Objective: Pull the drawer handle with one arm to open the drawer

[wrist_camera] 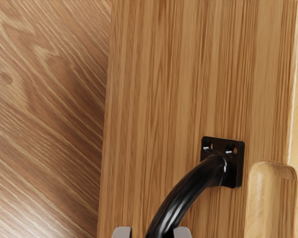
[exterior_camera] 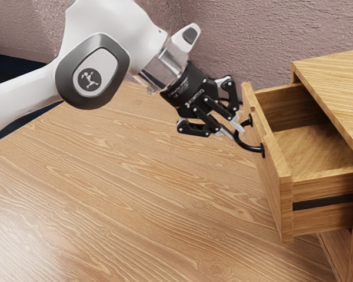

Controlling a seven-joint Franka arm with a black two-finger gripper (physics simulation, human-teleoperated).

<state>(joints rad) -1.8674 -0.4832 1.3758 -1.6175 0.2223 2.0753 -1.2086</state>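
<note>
A: Where was the drawer (exterior_camera: 323, 187)?
B: Standing well out of the wooden cabinet (exterior_camera: 335, 76), inside exposed. Gripper (exterior_camera: 240, 130) had its jaws pinched on the black drawer handle (exterior_camera: 247, 145), gripping mid-bow, probably so the pull ran square to the front.
A: Done?
B: Open enough, I'd judge.

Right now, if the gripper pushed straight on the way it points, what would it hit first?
The black handle, which sits right at the gripper; just behind it comes the drawer front. Depth between them is unclear.
</note>
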